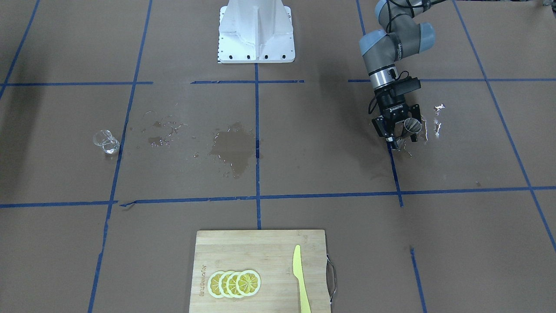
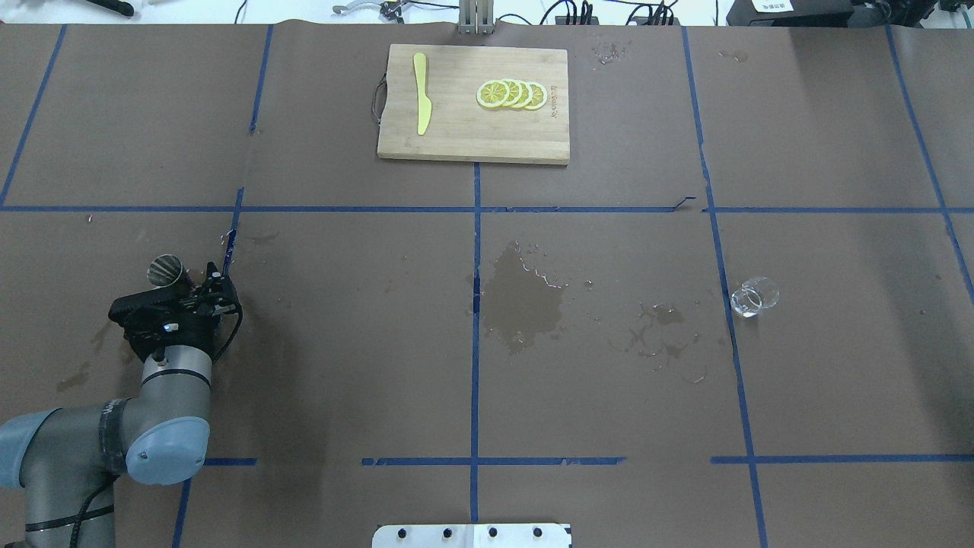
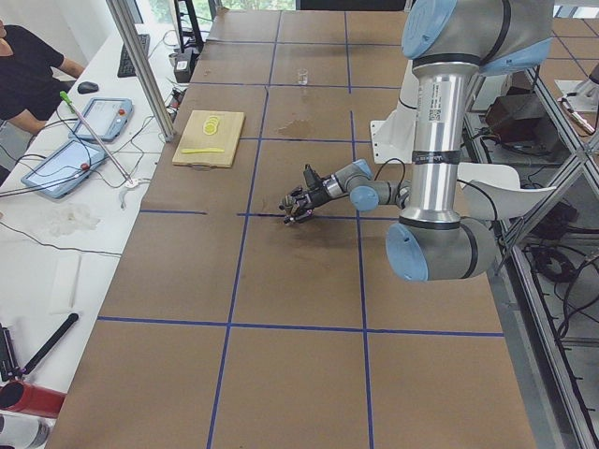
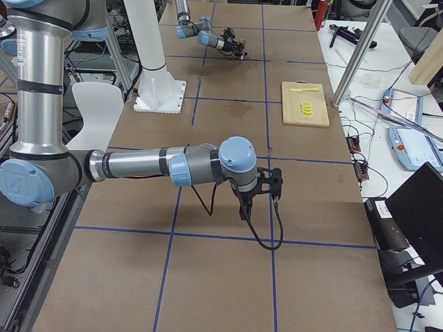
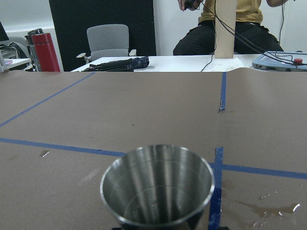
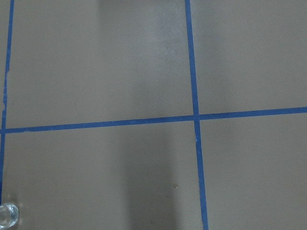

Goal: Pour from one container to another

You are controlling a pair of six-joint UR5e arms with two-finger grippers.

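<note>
A tapered metal cup [image 5: 157, 189] stands upright right in front of my left wrist camera, filling the lower centre of that view; its inside looks empty. My left gripper [image 1: 403, 140] sits low over the table with its fingers against the base of the metal cup [image 1: 412, 125]; from overhead the cup's rim [image 2: 166, 269] shows just beyond the gripper [image 2: 196, 280]. A clear glass [image 1: 106, 142] stands upright on the far side of the table, also visible from above [image 2: 755, 297]. My right gripper [image 4: 275, 187] hangs over bare table, and whether it is open or shut I cannot tell.
A wet puddle [image 1: 232, 150] and scattered droplets darken the paper between cup and glass. A wooden cutting board [image 1: 260, 248] holds lemon slices [image 1: 234, 283] and a yellow knife [image 1: 299, 278]. The white robot base [image 1: 256, 30] stands at the table's robot side.
</note>
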